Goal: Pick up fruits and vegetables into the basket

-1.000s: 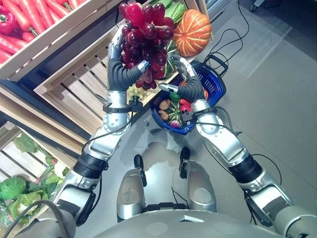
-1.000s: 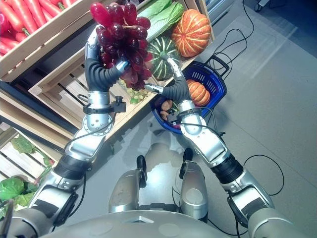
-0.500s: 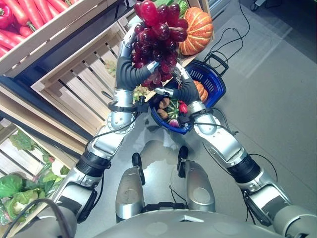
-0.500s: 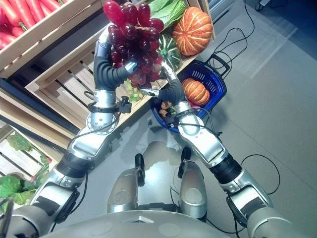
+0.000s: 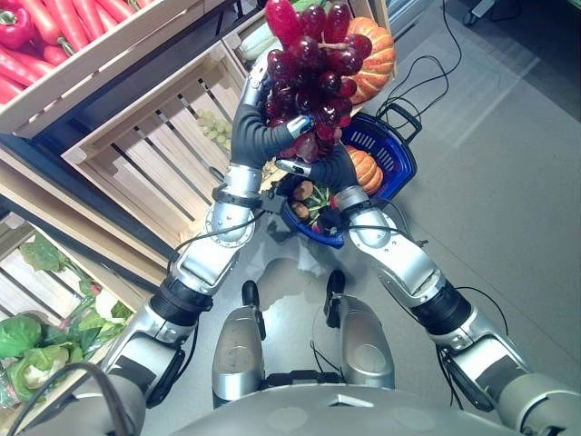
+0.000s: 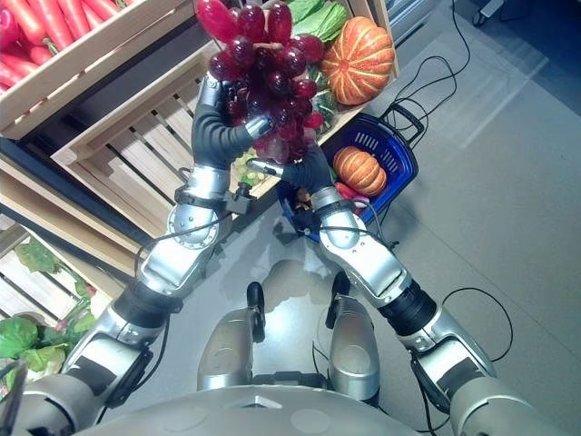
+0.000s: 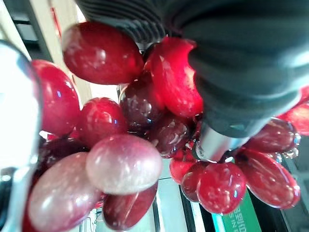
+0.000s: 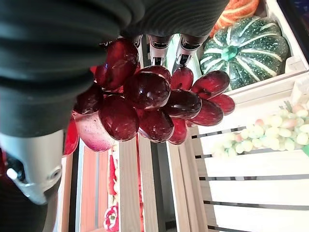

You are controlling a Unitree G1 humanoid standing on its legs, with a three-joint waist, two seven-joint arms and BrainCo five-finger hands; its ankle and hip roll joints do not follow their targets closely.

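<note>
Basket: you see the blue basket (image 5: pixel 397 156) on the floor, right in front of the wooden crates. It holds a small orange pumpkin (image 6: pixel 360 169), a striped green vegetable, something red and a few brown pieces (image 5: pixel 303 191).

Slatted crate: the wooden crate (image 5: pixel 154 150) beside your left arm has a pale green grape bunch (image 5: pixel 212 128) lying on its slats.

Pumpkin crate: the crate past the basket holds a large orange pumpkin (image 6: pixel 357 60), a striped green squash (image 8: pixel 245 51) and leafy greens (image 6: pixel 320 18).

Upper crate: you have red chili peppers and a red pepper (image 5: pixel 14 23) in the crate at the far left.

Lower crates: leafy green vegetables (image 5: pixel 27 345) sit in the low crates by your left elbow.

Grapes: the red grape bunch (image 5: pixel 311 64) is raised in the air, above the near rim of the basket and in front of the large pumpkin. It hangs clear of every crate.

Left hand: your left hand (image 5: pixel 259 127) comes up from below and its fingers (image 7: pixel 14 121) curl round the bunch, gripping it; the thumb wraps the lower grapes.

Right hand: your right hand (image 5: pixel 329 166) sits just under the bunch, over the basket, its fingers (image 8: pixel 159 48) reaching up behind the grapes and its thumb (image 5: pixel 289 166) pointing toward the left hand. You cannot tell whether it grips the bunch or only rests against it.
</note>
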